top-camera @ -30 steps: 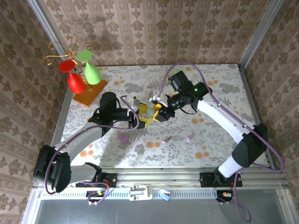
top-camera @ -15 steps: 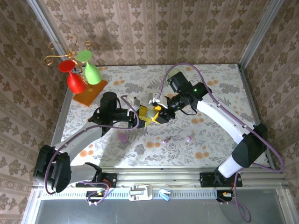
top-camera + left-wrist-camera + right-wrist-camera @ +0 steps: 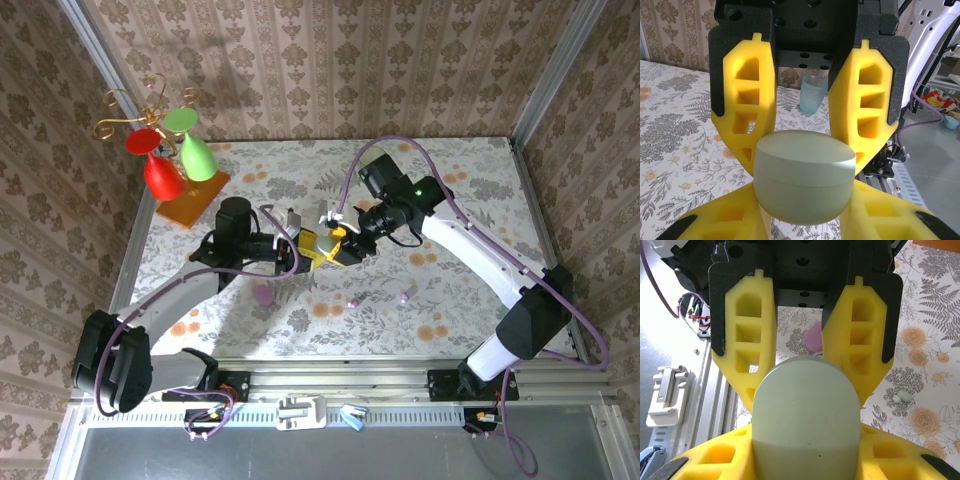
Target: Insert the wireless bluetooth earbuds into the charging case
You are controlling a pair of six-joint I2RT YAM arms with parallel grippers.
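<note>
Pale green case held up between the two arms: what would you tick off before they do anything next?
1. Left fingers clamp the pale green case: ok.
2. Right fingers clamp it too: ok.
3. Case lid open: not ok, it is shut.
4. Earbuds lying free on the table: ok.
5. Earbuds inside the case: not ok.
6. Whether this case or the pinkish-purple case fits them: cannot tell.
</note>
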